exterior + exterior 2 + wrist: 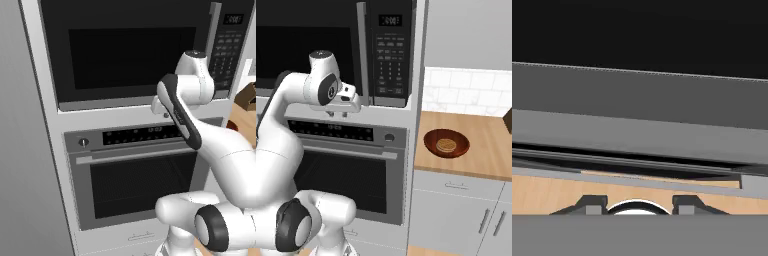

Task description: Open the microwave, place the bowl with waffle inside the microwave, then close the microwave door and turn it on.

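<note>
Glossy wooden bowl [446, 143], grid-patterned waffle [446, 145] inside

- I am working in a kitchen: a built-in microwave [331, 47] sits above an oven [348, 170].
- To the right, a wooden counter [486, 150] runs over grey cabinets [456, 215], backed by white wall tiles [466, 92].

1 microwave [331, 45], 1 oven [135, 170], 1 bowl [446, 143] holding 1 waffle [446, 145], and 1 brown object [248, 96] on the counter, possibly a box.
</note>
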